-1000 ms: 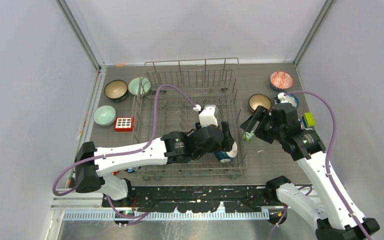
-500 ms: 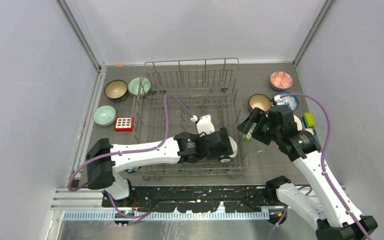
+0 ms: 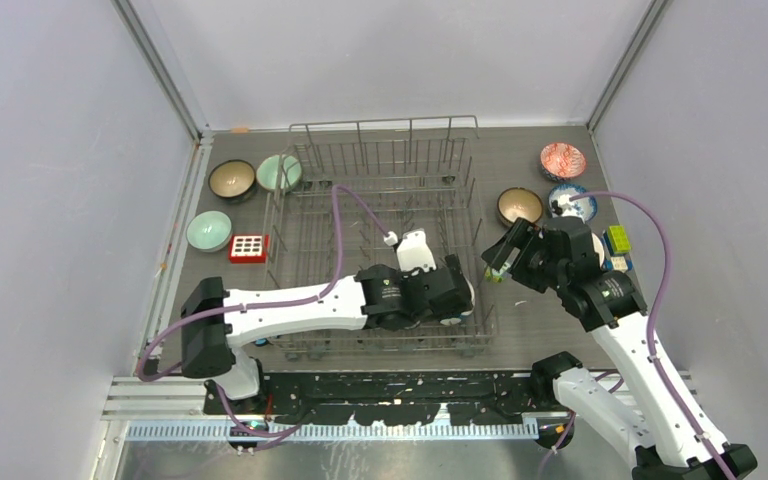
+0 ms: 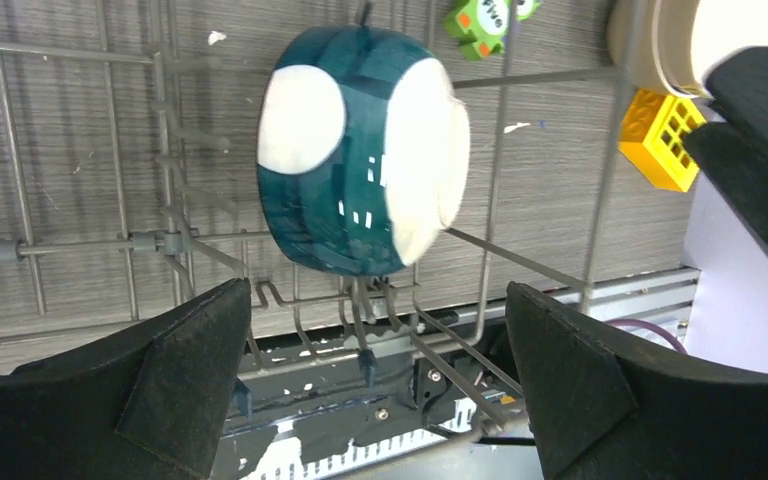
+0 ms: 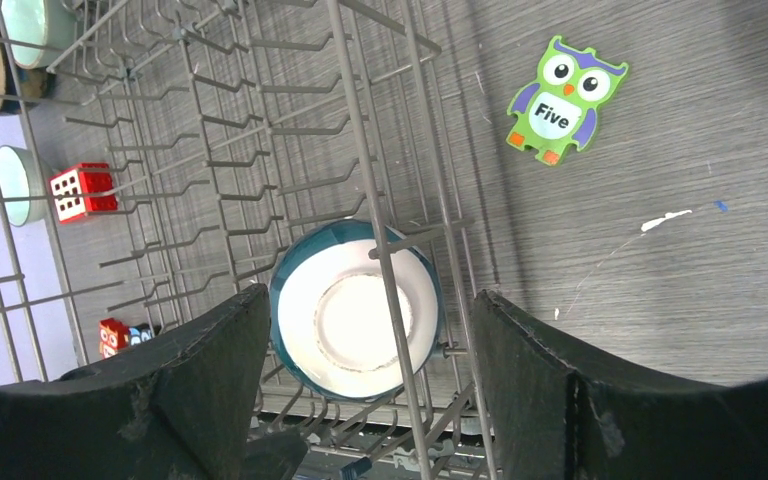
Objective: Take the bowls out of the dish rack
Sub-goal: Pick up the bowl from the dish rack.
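The grey wire dish rack [image 3: 380, 215] fills the table's middle. One teal-and-white bowl [image 3: 459, 299] stands on edge between tines at its near right corner. It also shows in the left wrist view [image 4: 360, 150] and in the right wrist view [image 5: 355, 310]. My left gripper [image 3: 452, 288] is inside the rack just above this bowl, open [image 4: 380, 390], not touching it. My right gripper [image 3: 501, 260] is open [image 5: 370, 400] outside the rack's right side, facing the bowl through the wires.
On the table: a brown bowl [image 3: 232, 178], two pale green bowls [image 3: 280, 172] [image 3: 208, 230], a red patterned bowl [image 3: 562, 160], a brown bowl [image 3: 519, 205], a blue-and-white bowl [image 3: 572, 200]. A red block [image 3: 248, 248], an owl figure [image 5: 560, 100] and a yellow block [image 4: 665, 140] lie nearby.
My left gripper has moved slightly toward the near edge, down close over the teal-and-white bowl. My right gripper has stayed about where it was.
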### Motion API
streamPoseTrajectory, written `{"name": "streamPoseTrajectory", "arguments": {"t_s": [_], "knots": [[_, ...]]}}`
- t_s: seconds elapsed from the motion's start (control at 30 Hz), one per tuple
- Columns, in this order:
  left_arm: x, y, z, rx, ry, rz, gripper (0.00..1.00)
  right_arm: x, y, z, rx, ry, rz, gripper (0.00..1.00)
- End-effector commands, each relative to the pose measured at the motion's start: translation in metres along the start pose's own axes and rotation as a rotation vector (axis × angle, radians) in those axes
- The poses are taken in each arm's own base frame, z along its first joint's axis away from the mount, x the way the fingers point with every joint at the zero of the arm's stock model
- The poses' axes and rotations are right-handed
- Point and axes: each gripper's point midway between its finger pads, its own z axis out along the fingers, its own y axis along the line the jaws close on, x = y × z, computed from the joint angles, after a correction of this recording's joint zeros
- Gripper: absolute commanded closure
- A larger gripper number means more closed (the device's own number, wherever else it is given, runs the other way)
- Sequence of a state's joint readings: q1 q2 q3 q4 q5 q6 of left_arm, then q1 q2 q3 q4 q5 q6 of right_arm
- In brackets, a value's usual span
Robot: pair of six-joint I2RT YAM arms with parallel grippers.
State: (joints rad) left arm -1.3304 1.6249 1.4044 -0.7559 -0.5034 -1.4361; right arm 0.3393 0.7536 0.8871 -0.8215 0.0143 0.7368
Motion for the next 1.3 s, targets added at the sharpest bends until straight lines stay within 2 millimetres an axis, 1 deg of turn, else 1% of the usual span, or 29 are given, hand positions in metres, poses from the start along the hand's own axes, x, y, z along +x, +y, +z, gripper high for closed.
{"name": "streamPoseTrajectory", "arguments": {"t_s": [0.0, 0.1, 0.23, 0.3, 0.5, 0.67, 0.8, 0.97, 1.1, 1.17, 1.27], "knots": [[-0.029, -0.024, -0.035, 0.064, -0.108, -0.011, 0.0, -0.007, -0.003, -0.001, 0.008, -0.046, 0.006, 0.22], [-0.018, -0.026, -0.027, 0.052, -0.081, 0.006, 0.0, -0.008, -0.003, -0.002, 0.01, -0.052, 0.008, 0.22], [-0.001, -0.02, -0.01, 0.01, -0.041, 0.015, 0.0, -0.008, -0.006, -0.003, 0.022, -0.055, 0.006, 0.22], [0.003, -0.018, -0.004, -0.004, -0.037, 0.02, 0.0, -0.006, -0.007, -0.003, 0.023, -0.052, 0.006, 0.22], [0.005, -0.008, 0.011, -0.042, -0.025, 0.013, 0.0, -0.003, -0.007, 0.0, 0.016, -0.043, 0.012, 0.22], [0.009, -0.001, 0.023, -0.067, -0.007, -0.001, 0.0, 0.003, -0.009, 0.005, 0.014, -0.022, 0.014, 0.22], [0.012, 0.011, 0.03, -0.122, 0.0, -0.001, 0.0, 0.007, -0.008, 0.009, 0.009, -0.006, 0.02, 0.22], [0.015, 0.019, 0.041, -0.145, 0.01, -0.012, 0.0, 0.008, -0.007, 0.011, 0.004, 0.003, 0.02, 0.22], [0.014, 0.019, 0.049, -0.131, -0.003, -0.019, 0.0, 0.01, -0.008, 0.013, 0.008, 0.008, 0.02, 0.22], [0.014, 0.018, 0.054, -0.106, -0.009, -0.024, 0.0, 0.014, -0.004, 0.013, -0.017, 0.032, 0.021, 0.22], [0.014, 0.01, 0.056, -0.041, -0.023, -0.027, 0.0, 0.016, -0.003, 0.012, -0.025, 0.038, 0.021, 0.22]]}}
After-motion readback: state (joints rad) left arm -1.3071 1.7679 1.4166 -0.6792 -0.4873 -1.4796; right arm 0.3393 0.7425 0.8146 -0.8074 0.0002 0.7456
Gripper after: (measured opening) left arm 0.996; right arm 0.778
